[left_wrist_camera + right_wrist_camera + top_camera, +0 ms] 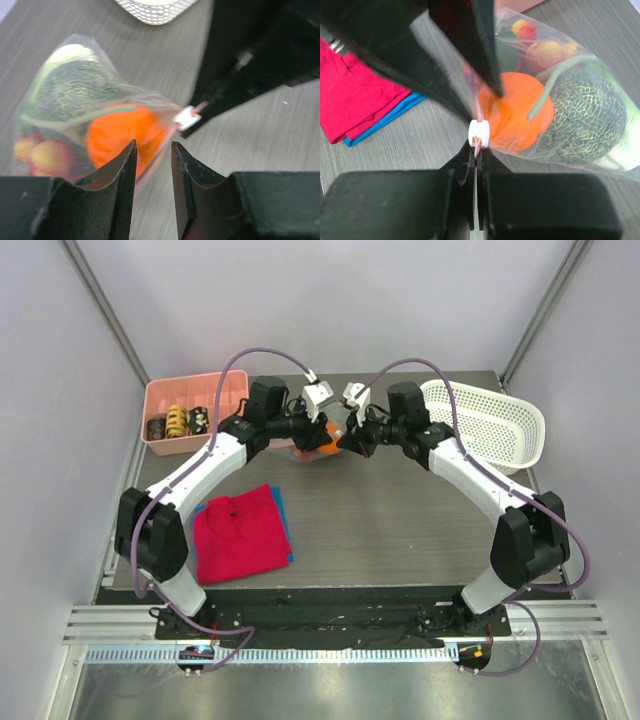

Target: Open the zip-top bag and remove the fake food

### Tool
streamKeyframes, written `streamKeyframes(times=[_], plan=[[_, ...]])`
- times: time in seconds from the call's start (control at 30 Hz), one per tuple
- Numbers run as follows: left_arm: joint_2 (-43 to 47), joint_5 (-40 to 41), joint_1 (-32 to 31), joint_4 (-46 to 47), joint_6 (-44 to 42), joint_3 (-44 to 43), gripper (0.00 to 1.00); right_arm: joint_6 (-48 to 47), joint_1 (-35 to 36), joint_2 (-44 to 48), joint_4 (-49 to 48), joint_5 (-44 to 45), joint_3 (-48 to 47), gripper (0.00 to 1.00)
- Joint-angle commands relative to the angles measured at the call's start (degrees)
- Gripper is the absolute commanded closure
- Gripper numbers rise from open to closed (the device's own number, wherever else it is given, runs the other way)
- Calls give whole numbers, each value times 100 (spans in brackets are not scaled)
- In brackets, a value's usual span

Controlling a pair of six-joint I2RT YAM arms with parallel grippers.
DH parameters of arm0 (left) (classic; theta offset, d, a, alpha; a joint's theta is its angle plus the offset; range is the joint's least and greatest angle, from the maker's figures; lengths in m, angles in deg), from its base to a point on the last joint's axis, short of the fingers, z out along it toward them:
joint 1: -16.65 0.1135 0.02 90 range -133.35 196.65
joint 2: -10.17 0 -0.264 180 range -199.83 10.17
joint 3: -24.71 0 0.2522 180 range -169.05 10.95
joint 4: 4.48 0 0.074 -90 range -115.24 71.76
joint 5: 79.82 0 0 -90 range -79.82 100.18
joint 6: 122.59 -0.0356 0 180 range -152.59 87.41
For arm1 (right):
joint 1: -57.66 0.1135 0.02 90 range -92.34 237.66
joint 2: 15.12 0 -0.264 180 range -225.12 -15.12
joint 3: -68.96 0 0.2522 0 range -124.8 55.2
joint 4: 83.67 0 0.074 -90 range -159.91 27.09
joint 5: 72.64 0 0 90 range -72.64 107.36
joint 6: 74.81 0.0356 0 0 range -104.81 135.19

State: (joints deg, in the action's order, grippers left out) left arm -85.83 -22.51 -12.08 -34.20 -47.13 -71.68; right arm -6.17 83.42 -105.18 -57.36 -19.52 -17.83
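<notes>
The zip-top bag point(95, 95) of fake food point(520, 112) is sitting far-centre. The right gripper point(476, 156) is clamping its edge beside the slider point(479, 133); the left gripper point(152, 160) is straddling that edge, jaws apart, so pulling is risking dragging the bag unopened

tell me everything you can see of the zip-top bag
The zip-top bag is clear plastic with a pinkish zip strip and a white slider. Held mid-table, it bulges with an orange ball, a netted green fruit and red-yellow berries. The right gripper pinches the strip beside the slider; the left gripper's fingers straddle its edge, gap showing.
</notes>
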Motion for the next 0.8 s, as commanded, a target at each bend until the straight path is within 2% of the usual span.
streamKeyframes(times=[0.0, 0.3, 0.67, 0.77], plan=[[372, -782, 8, 427, -93, 221, 66, -122, -9, -55, -122, -293, -439, 99], [118, -1424, 8, 912, 198, 2, 64, -61, -97, -213, -113, -469, -659, 99], [-242, -1934, 8, 393, -39, -560, 81, -61, -247, -196, -69, -618, -651, 99], [-304, -2057, 17, 349, 4, -666, 82, -70, -247, -231, -52, -645, -686, 99]])
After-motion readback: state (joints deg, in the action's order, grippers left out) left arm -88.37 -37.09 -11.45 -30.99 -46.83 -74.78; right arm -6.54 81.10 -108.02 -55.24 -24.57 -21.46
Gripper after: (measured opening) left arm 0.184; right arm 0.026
